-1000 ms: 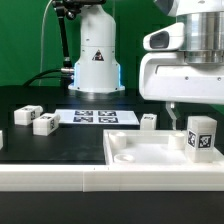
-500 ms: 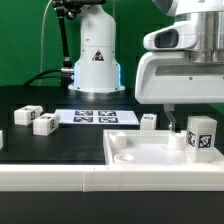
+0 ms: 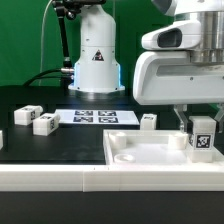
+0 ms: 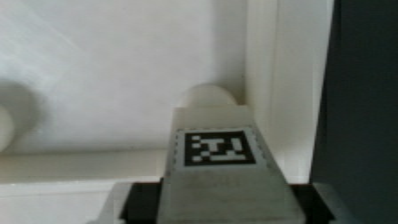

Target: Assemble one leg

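Note:
A leg [image 3: 203,138], a small white block with a square tag, stands upright in the near right corner of the white square panel [image 3: 140,152]. My gripper [image 3: 201,124] has come down over its top and the fingers [image 3: 186,122] flank it, one on each side. In the wrist view the leg [image 4: 217,150] runs between the two fingers [image 4: 143,203], with a narrow dark strip on each side of it. The jaws touch the leg on both sides. Three more legs lie on the black table: two on the exterior view's left [image 3: 26,114] [image 3: 44,124] and one behind the panel [image 3: 149,121].
The marker board [image 3: 94,117] lies flat in the middle of the table in front of the robot base [image 3: 95,60]. The panel's raised rim [image 4: 285,90] runs close beside the leg. A white block [image 3: 1,140] shows at the exterior view's left edge.
My gripper has moved slightly at the same height, with its fingers around the leg's top. The leg has stayed in place.

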Controlling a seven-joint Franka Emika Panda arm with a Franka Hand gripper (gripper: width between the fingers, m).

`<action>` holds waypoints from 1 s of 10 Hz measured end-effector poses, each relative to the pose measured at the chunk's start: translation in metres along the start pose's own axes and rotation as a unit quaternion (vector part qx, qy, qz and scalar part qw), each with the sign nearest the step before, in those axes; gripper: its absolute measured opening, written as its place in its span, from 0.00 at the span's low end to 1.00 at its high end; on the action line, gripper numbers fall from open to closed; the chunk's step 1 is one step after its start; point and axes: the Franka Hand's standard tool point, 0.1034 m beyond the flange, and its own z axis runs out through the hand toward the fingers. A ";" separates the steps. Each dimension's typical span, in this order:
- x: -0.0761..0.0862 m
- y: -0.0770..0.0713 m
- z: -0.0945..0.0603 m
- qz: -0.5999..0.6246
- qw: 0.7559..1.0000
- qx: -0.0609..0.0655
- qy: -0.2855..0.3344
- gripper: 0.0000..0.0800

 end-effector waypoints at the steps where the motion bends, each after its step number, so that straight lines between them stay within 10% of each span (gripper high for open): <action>1: 0.000 0.000 0.000 0.013 1.000 0.000 0.000 0.36; 5: 0.000 0.002 0.000 0.186 0.983 0.002 0.001 0.36; 10: -0.003 0.023 -0.001 0.373 0.928 -0.026 0.000 0.39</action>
